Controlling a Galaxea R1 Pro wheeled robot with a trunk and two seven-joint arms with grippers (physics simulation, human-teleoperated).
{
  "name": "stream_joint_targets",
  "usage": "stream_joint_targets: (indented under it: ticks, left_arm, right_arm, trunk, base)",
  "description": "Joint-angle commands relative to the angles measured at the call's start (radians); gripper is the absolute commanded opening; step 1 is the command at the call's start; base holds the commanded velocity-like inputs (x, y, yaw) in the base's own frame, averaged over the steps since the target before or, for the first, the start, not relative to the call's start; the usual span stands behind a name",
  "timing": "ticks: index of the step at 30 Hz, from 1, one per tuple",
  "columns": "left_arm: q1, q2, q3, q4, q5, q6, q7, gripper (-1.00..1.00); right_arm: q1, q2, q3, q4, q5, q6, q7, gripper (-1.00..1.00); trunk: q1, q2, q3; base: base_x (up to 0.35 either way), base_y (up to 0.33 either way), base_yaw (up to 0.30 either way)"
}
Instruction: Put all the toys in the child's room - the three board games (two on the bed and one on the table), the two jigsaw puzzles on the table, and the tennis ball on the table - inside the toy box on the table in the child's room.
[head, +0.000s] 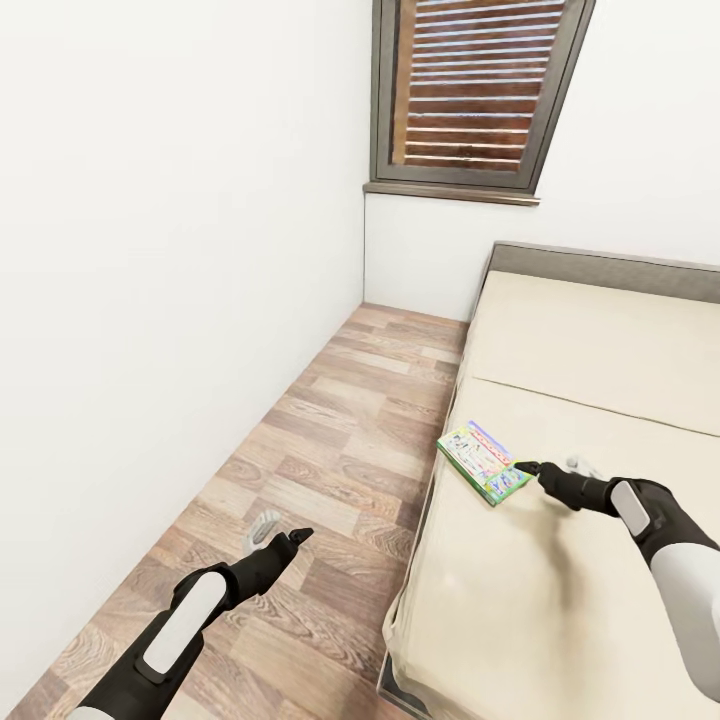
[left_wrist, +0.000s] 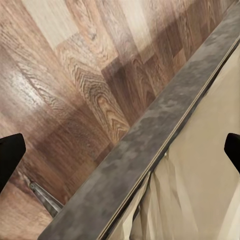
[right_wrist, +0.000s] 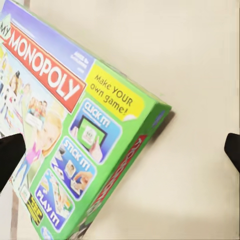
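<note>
Partly cropped, board game (right_wrist: 75, 130) on bed (head: 600, 400); right gripper (head: 553, 470) jaws apart, left gripper (head: 283, 533) likewise.

Your right wrist view cut the game box (right_wrist: 75, 135) off at two edges, so you saw only part of its lid. In the head view its print was too small to read. The bed (head: 560, 600) ran out of that picture at the right and bottom edges. Your left fingertips (left_wrist: 10, 157) showed only as dark slivers at the frame's sides.
</note>
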Motion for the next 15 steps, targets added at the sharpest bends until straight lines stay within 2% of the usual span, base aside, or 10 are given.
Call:
stream_joint_targets:
  ticks: [1,15]
  left_arm:
    - [-0.001,0.001,-0.003,-0.002,0.011,0.0,0.009,1.0]
    - [-0.001,0.001,-0.003,-0.002,0.011,0.0,0.009,1.0]
  right_arm:
    - [-0.001,0.0,-0.006,-0.001,-0.001,0.007,0.002,1.0]
    - [0.0,0.001,-0.026,0.0,-0.001,-0.025,-0.004,1.0]
  trunk:
    - [0.0,0.0,-0.001]
    - [0.0,0.0,-0.001]
  base:
    - [0.0,0.0,0.0]
    - [0.0,0.0,0.0]
